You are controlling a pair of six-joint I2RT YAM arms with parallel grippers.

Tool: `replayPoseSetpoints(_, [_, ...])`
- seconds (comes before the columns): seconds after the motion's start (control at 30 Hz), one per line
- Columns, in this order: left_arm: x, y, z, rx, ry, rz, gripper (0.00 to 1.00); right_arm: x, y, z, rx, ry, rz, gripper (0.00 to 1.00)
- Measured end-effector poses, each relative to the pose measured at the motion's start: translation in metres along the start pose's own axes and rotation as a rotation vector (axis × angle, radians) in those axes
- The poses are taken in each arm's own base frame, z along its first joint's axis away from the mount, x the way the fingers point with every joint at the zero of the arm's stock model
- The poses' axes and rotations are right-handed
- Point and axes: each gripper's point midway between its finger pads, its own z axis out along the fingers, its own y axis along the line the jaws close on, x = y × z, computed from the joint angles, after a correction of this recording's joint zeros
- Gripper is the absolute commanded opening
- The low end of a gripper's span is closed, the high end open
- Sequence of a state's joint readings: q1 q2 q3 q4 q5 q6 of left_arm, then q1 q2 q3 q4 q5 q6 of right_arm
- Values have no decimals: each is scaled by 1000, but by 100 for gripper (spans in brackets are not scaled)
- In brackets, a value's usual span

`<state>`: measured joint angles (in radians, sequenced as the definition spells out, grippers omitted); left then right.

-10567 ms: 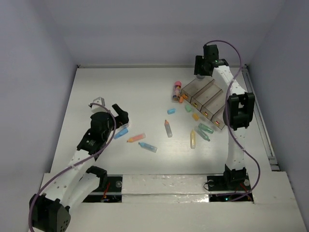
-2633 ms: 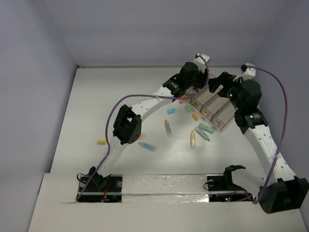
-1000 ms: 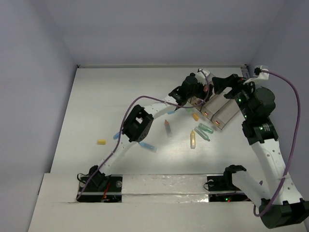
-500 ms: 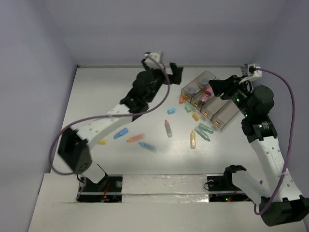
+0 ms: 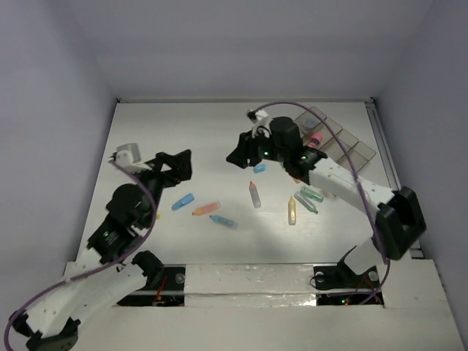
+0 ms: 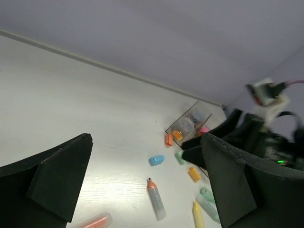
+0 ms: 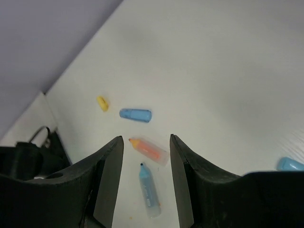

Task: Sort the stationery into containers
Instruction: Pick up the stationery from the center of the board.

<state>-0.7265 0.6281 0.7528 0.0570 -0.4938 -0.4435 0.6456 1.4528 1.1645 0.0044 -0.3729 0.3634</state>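
Both empty: left claw (image 6: 146, 142) is spread wide with nothing between the fingers, hanging over the left part of the white bench (image 5: 183, 131). The right claw (image 7: 146, 137) is part open and holds nothing. It's reached out over mid-bench, lined up above a stubby orange plastic marker (image 7: 148, 148).

Beyond that lie a short blue marker (image 7: 135, 114) and a small yellow cap-like piece (image 7: 101, 103). A slim blue dark-tipped marker (image 7: 148, 190) lies nearer.

The smoky translucent four-slot plastic tray (image 5: 335, 139) sits at the far right of the bench, with a pink marker (image 5: 314, 139) in one slot; can't tell which. Still loose near the tray are a grey-bodied orange-tipped marker (image 5: 254, 194), a yellow marker (image 5: 292, 210) and pale green markers (image 5: 310, 197).

Handling guess: the markers look light, stiff and smooth. Their round barrels will likely roll or squirt out if pinched off-centre. Best hold is across the barrel at mid-length, fingers square to its long axis. The tray looks light and may slide if bumped.
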Motion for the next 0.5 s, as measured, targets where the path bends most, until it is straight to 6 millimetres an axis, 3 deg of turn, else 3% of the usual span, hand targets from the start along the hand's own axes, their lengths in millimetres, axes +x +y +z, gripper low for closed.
replayPoseSetpoints(0.13, [-36,26,-45,-57,-54,-42,98,38,12,54,-79,145,-128,58])
replayPoseSetpoints(0.27, [-65,44,-73,-131,-78,-58,99,82,27,98,-178,267,-317,75])
replayPoseSetpoints(0.5, [-55,66,-86,-232,-8,10,99,147,39,149,-310,425,-548,86])
